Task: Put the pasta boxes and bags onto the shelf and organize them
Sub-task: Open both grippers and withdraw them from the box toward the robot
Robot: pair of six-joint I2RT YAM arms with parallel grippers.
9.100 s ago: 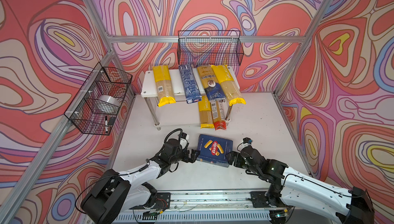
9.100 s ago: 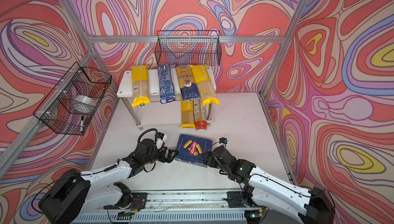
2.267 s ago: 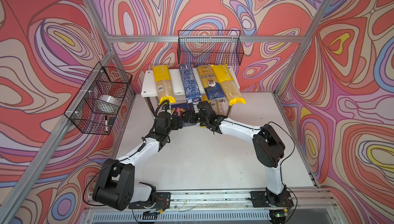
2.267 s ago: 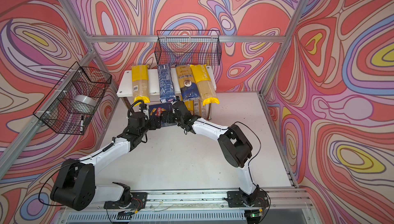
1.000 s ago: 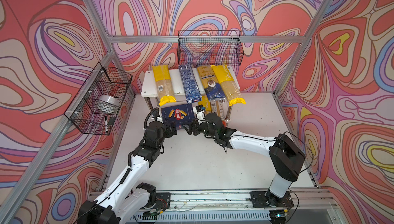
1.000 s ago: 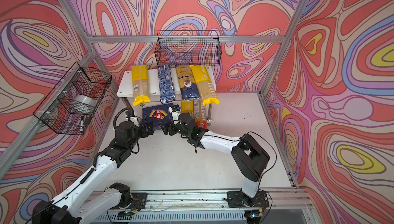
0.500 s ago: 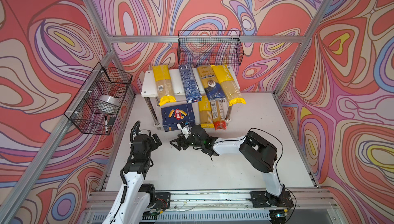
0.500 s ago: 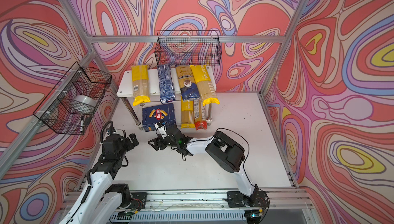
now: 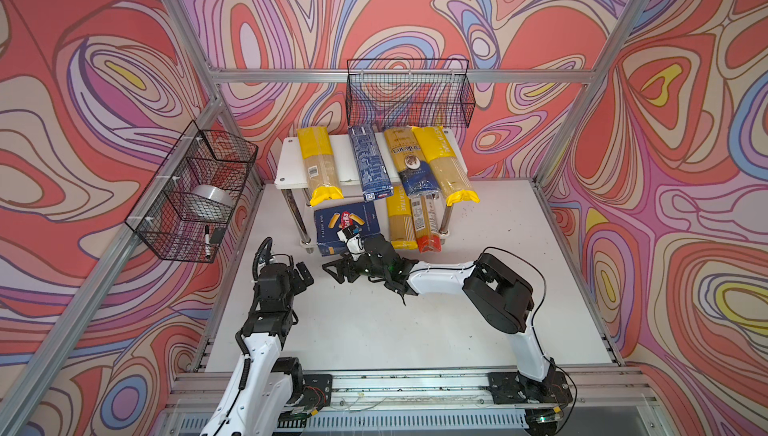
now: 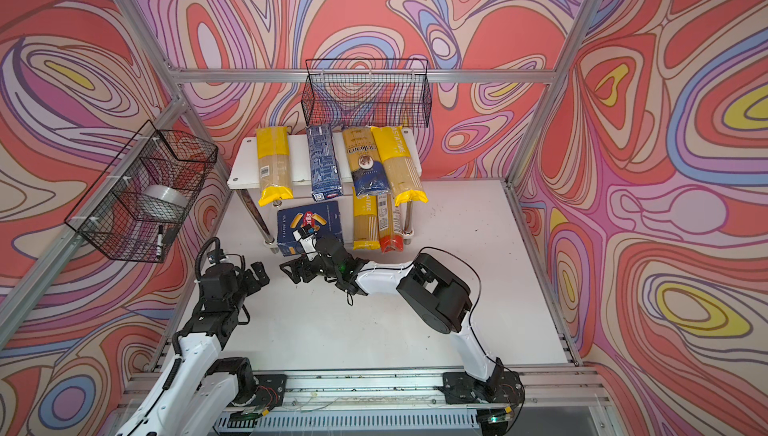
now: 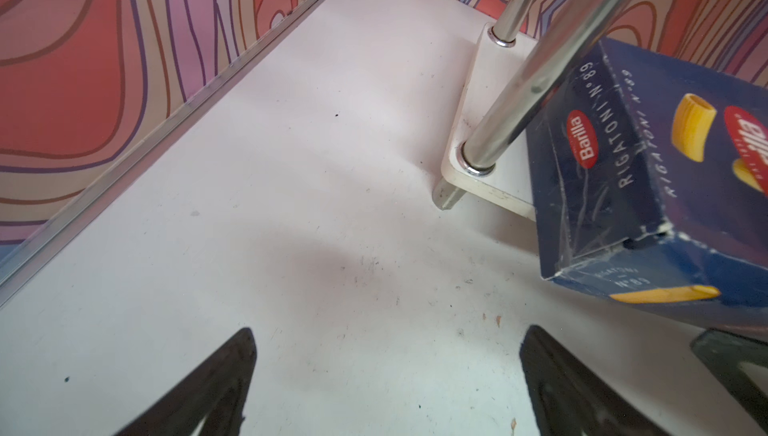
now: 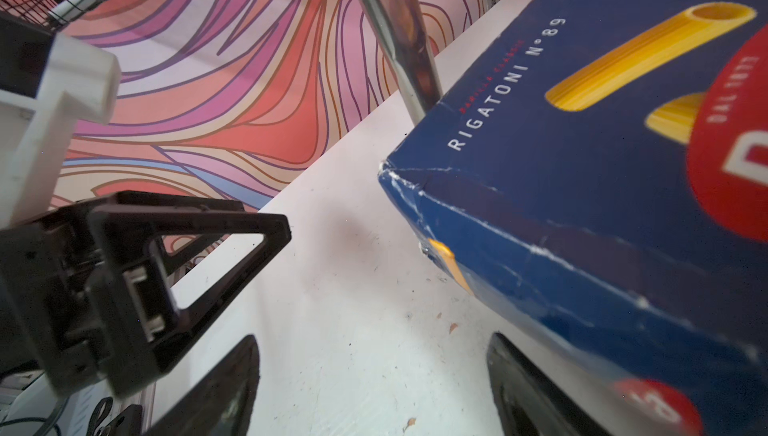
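Note:
The white shelf (image 9: 286, 164) stands at the back of the table. Its upper tier carries a yellow bag (image 9: 319, 168), the narrow blue box (image 9: 370, 168), the blue-and-gold ankara bag (image 9: 409, 168) and another yellow bag (image 9: 444, 168). On the lower tier lie the Barilla rigatoni box (image 9: 332, 222) (image 10: 309, 222), a yellow bag (image 9: 400, 222) and a red-ended bag (image 9: 427, 226). The rigatoni box (image 11: 623, 189) (image 12: 582, 185) juts past the tier's front edge. My left gripper (image 9: 305, 276) (image 11: 388, 330) and right gripper (image 9: 338, 270) (image 12: 374, 336) hover open and empty over the table just in front of it, the left one pointing to the back, the right one to the left.
A black wire basket (image 9: 409, 93) hangs on the back wall above the shelf. Another basket (image 9: 191, 193) on the left wall holds a tape roll and a marker. A chrome shelf leg (image 11: 519, 93) stands beside the rigatoni box. The white table (image 9: 374, 322) stretches toward the front rail.
Both grippers have let go of the rigatoni box and drawn back from the shelf toward the front. The left arm has pulled back leftward. The box stays on the lower tier.

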